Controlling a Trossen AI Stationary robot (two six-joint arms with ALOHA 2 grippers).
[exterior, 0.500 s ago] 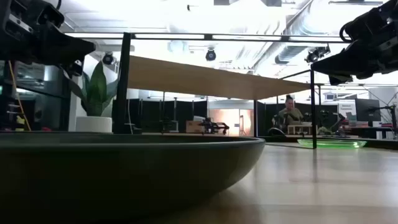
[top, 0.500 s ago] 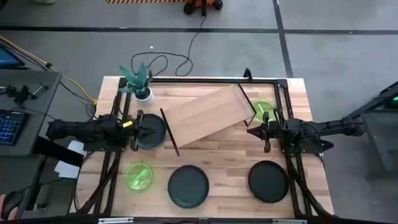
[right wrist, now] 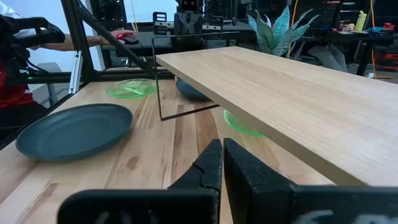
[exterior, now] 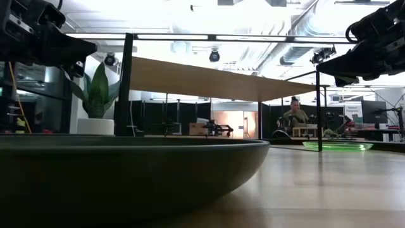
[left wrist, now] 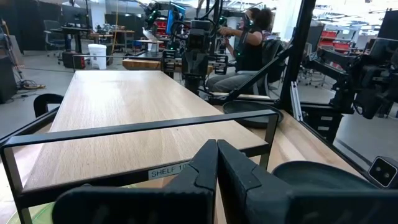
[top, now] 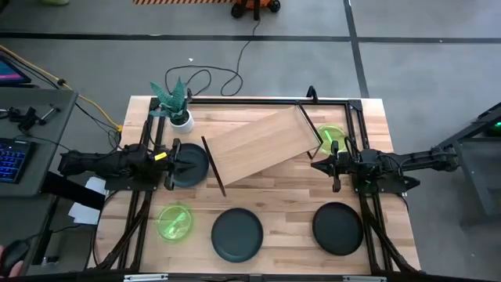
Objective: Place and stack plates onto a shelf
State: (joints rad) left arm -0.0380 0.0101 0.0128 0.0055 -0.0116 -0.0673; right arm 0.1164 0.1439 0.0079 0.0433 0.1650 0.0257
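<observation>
The shelf [top: 258, 146] stands askew in the middle of the bench [top: 376, 117], its light board bare of plates. Five plates lie on the bench. A dark plate [top: 190, 164] sits at the shelf's left end, partly hidden by the left claw [top: 174, 164], which hovers over it with its fingers pressed together. A green plate [top: 331, 137] lies at the shelf's right end, partly tucked under the board; the right claw [top: 335, 166] hangs just beside it, fingers likewise closed with nothing between them. Along the bench's near edge lie a second green plate [top: 174, 221], a dark plate at the middle [top: 236, 233] and a dark plate to the right [top: 337, 228]. A potted plant [top: 176, 106] stands at the bench's far left corner. In the low view one dark plate fills the foreground, cut off by the frame, and hides much of the bench.
</observation>
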